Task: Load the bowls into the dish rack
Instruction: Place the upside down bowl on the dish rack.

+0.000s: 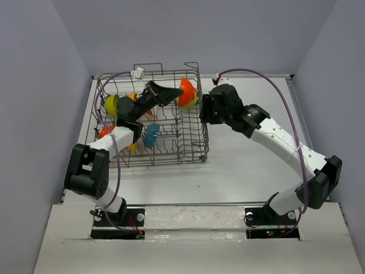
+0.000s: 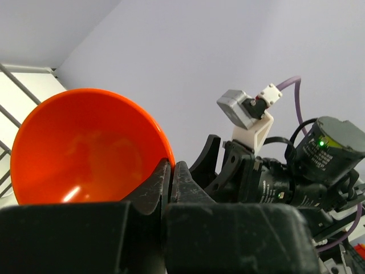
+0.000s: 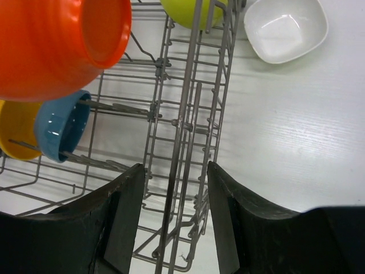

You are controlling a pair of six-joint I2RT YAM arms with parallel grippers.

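Observation:
The grey wire dish rack [image 1: 171, 161] stands left of centre on the table. My left gripper [image 1: 175, 95] reaches over its far right corner, shut on the rim of a red-orange bowl [image 1: 186, 91], which hangs tilted above the rack. In the left wrist view the left gripper [image 2: 171, 166] pinches that red-orange bowl [image 2: 85, 148] at its edge. My right gripper [image 1: 204, 109] hovers open over the rack's right wall [image 3: 188, 103]; nothing sits between the right gripper [image 3: 174, 177] fingers. A teal bowl [image 3: 63, 128], a yellow bowl [image 3: 16, 137] and a lime bowl [image 3: 188, 10] sit in the rack.
A white bowl [image 3: 285, 28] lies on the table just outside the rack's right wall. Another lime bowl [image 1: 112, 105] and an orange bowl [image 1: 104, 132] sit at the rack's left side. The right arm's wrist [image 2: 296, 171] is close beside the held bowl.

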